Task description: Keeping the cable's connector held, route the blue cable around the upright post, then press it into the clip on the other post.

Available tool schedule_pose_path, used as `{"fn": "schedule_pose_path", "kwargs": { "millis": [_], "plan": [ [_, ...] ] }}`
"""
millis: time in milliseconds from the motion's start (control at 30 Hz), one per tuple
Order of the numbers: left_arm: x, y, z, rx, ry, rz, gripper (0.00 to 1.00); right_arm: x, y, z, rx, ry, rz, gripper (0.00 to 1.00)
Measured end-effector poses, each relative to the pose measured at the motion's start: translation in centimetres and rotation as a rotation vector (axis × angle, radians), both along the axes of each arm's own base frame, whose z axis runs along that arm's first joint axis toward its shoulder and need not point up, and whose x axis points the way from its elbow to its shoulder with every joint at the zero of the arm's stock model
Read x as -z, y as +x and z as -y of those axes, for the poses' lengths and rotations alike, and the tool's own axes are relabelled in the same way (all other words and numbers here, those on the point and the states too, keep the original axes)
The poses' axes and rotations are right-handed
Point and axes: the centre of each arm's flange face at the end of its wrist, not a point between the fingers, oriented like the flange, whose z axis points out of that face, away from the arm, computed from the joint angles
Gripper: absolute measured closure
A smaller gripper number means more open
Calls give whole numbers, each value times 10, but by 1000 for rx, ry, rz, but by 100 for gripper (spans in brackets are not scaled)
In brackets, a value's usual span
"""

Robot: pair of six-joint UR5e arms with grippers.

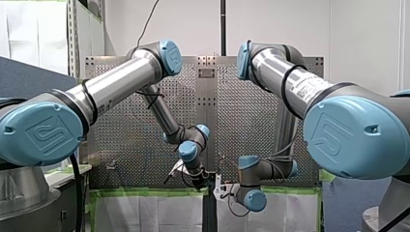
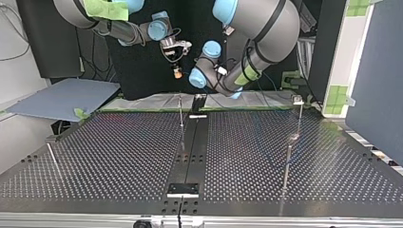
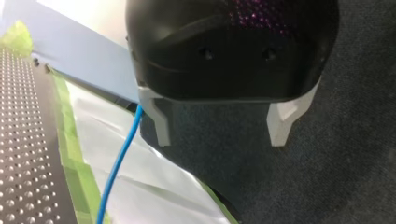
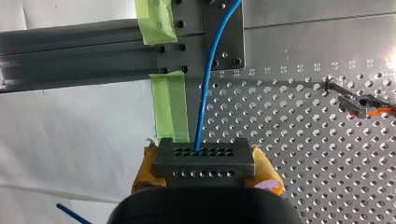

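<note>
While yellow pads (image 4: 267, 171) pinch the boxy perforated connector (image 4: 204, 161), blue cable (image 4: 208, 79) curves.

Left gripper (image 3: 222, 140): pale fingers (image 3: 161, 126) spread wide apart. Right gripper (image 4: 205, 169): yellow pads (image 4: 267, 170) clamped on the connector (image 4: 204, 158). Front view: elbows up at 11 and 1 o'clock, wrists low near centre, right gripper just at left's 4 o'clock.
</note>
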Motion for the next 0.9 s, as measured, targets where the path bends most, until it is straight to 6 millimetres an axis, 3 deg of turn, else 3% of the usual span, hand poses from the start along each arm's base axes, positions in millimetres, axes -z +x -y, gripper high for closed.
{"fn": "schedule_pose_path", "kwargs": {
  "millis": [900],
  "plan": [
    [0, -9, 6, 101, 37, -19, 0, -2, 4, 5, 5, 14, 38, 100]
  ]
}}
